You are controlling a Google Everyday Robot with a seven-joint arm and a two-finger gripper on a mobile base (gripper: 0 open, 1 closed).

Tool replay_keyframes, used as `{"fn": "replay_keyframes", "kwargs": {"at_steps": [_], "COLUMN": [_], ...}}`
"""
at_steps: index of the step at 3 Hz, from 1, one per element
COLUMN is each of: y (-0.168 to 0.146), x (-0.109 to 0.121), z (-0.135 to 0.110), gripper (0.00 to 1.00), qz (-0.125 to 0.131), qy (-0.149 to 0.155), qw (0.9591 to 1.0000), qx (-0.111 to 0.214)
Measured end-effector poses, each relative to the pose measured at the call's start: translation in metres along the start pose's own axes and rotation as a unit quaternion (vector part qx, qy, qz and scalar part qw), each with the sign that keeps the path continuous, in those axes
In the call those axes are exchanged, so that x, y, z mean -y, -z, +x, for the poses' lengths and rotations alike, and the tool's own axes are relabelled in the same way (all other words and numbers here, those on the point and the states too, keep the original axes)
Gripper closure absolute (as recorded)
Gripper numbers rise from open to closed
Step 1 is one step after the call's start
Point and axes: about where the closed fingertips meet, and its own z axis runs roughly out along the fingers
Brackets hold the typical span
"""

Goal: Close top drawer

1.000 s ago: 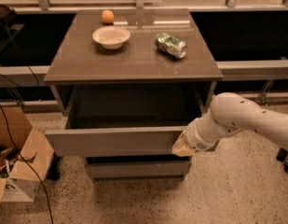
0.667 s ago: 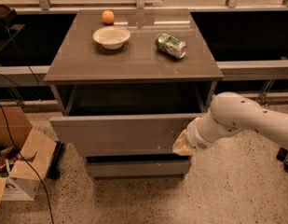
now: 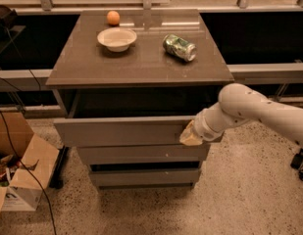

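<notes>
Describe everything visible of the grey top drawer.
The wide matte-grey top drawer has a plain, flat, handle-less front. It stands partly pulled out and level, its dark interior showing beneath the brown tabletop. The robot's cream-tipped gripper rests against the front's right end.

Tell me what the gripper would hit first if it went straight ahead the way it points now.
The grey front of the top drawer. The gripper sits at its right end, apparently touching it, pointing toward the cabinet. Depth is hard to judge.
</notes>
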Motion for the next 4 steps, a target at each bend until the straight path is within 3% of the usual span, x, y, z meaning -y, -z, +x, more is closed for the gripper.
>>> {"fn": "replay_keyframes", "kwargs": {"at_steps": [1, 3, 4], "y": [0.0, -0.007, -0.008], "x": [0.0, 0.022, 0.03], "z": [0.0, -0.005, -0.006], "gripper": [1.0, 0.55, 0.33], "qz": [0.0, 0.048, 0.06], "qy": [0.0, 0.026, 0.028], "qw": [1.0, 0.9984, 0.9978], "qx": [0.0, -0.016, -0.01]}}
